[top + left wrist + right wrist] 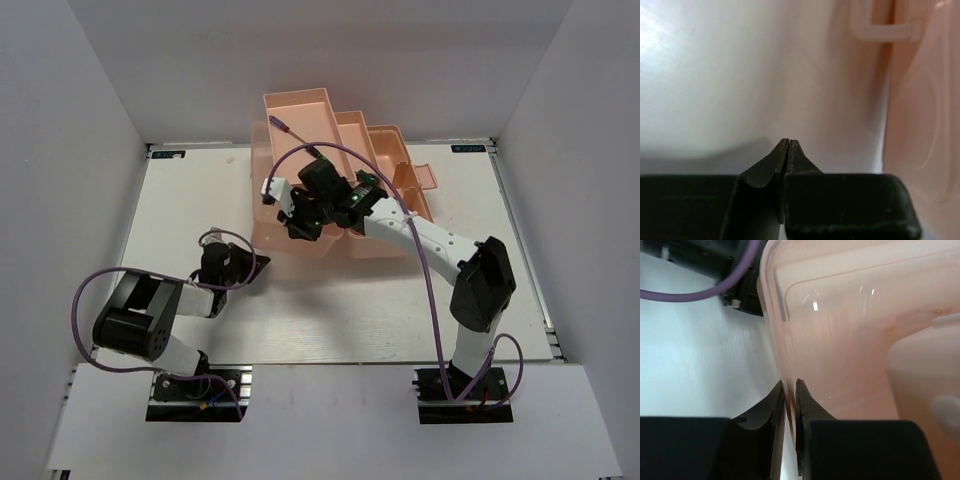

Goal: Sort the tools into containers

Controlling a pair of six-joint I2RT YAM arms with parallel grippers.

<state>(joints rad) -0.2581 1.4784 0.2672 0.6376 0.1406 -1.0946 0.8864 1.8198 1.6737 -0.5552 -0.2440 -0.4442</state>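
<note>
A screwdriver shows in the top view, in the upper tray of the salmon-pink toolbox [300, 110] at the table's [180, 200] far side, trays fanned, the right gripper [300, 230] over its near-left corner under a purple cable [430, 280] that could snag. Left wrist view: the left gripper [789, 142] is pressed together on nothing, just beside the toolbox wall. Right wrist view: fingers [771, 402] seem to pinch the thin rim, which I judge light, slick and flexible, best gripped low.

A white table [330, 310] spans the booth from wall to wall; a salmon-pink translucent toolbox [300, 115] stands on it at the far middle; its trays sit fanned open in tiers.
</note>
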